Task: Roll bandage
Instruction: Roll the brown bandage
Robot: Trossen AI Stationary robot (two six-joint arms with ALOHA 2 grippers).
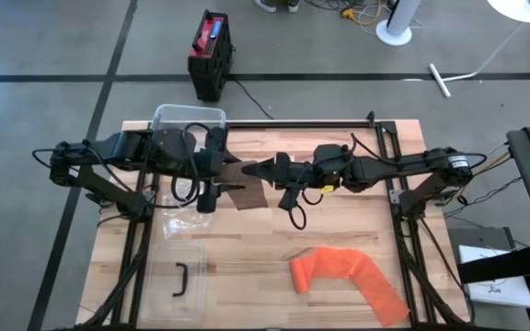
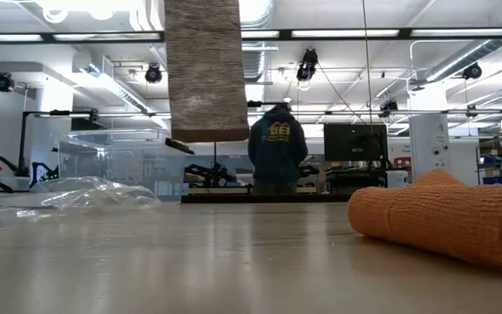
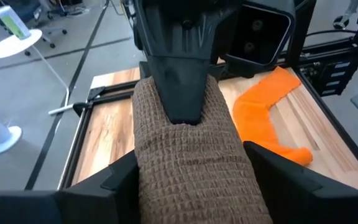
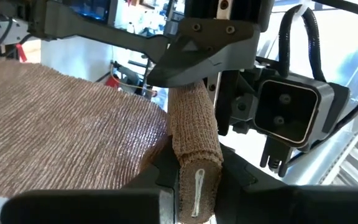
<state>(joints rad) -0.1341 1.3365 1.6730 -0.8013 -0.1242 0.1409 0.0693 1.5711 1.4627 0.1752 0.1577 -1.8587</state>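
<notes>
Brown bandage: crepe weave, ribbed, part-rolled into a cylinder, loose tail hanging flat above table centre. Left gripper fingers wide, one each side of the roll. Right gripper nearly closed, clamped on roll end. Orange bandage: same crinkled fabric, lying slack on wood table. Clear plastic bin at far edge; contents can't tell.

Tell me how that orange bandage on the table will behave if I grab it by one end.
Probably floppy: the orange bandage lies slumped and bent on the wooden table, with soft folds. Likely light, being thin crinkled fabric, so it should lift easily while the free length trails. It seems unlikely to roll away, since only one end is bunched up and the remainder lies loose and flat.
</notes>
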